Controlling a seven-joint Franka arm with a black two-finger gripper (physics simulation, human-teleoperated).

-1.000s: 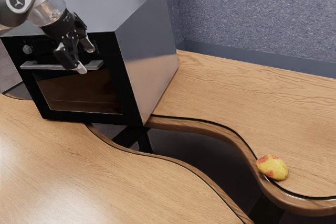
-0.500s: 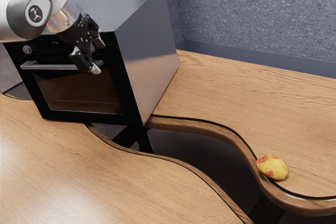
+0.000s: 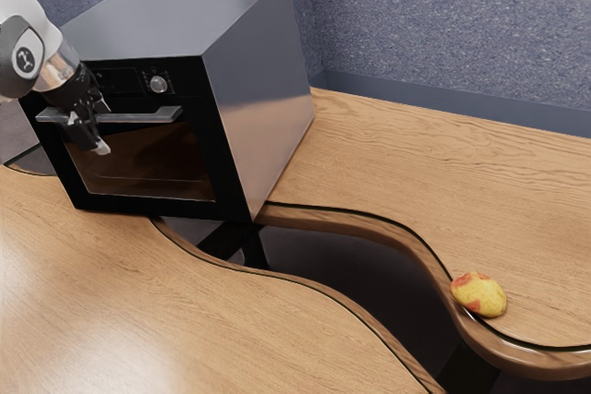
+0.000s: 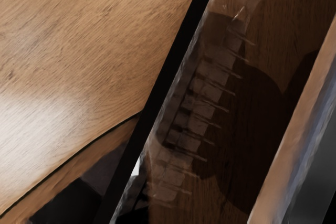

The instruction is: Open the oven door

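The oven (image 3: 249,71) stands with its door (image 3: 148,161) closed, and a metal bar handle (image 3: 152,117) runs across the top of that door. My gripper (image 3: 102,126) is at the front of the oven, by the part of the handle toward the exterior view's left. Its fingers are apart, one near the bar's upper side and one lower, in front of the glass. Contact with the bar cannot be told. In the wrist view, the door's dark glass (image 4: 252,114) shows reflections, and the shiny handle (image 4: 294,129) runs slanting beside it.
A knob (image 3: 158,85) sits on the panel above the handle. The wooden table (image 3: 120,292) has a curved dark channel (image 3: 332,260) crossing it, starting below the oven. A yellow and red fruit (image 3: 480,294) lies at the channel's edge. A blue wall (image 3: 443,25) stands behind.
My hand has moved from the knob side of the oven front toward the exterior view's left and a little lower, uncovering the knob. It has also turned. The door has not moved.
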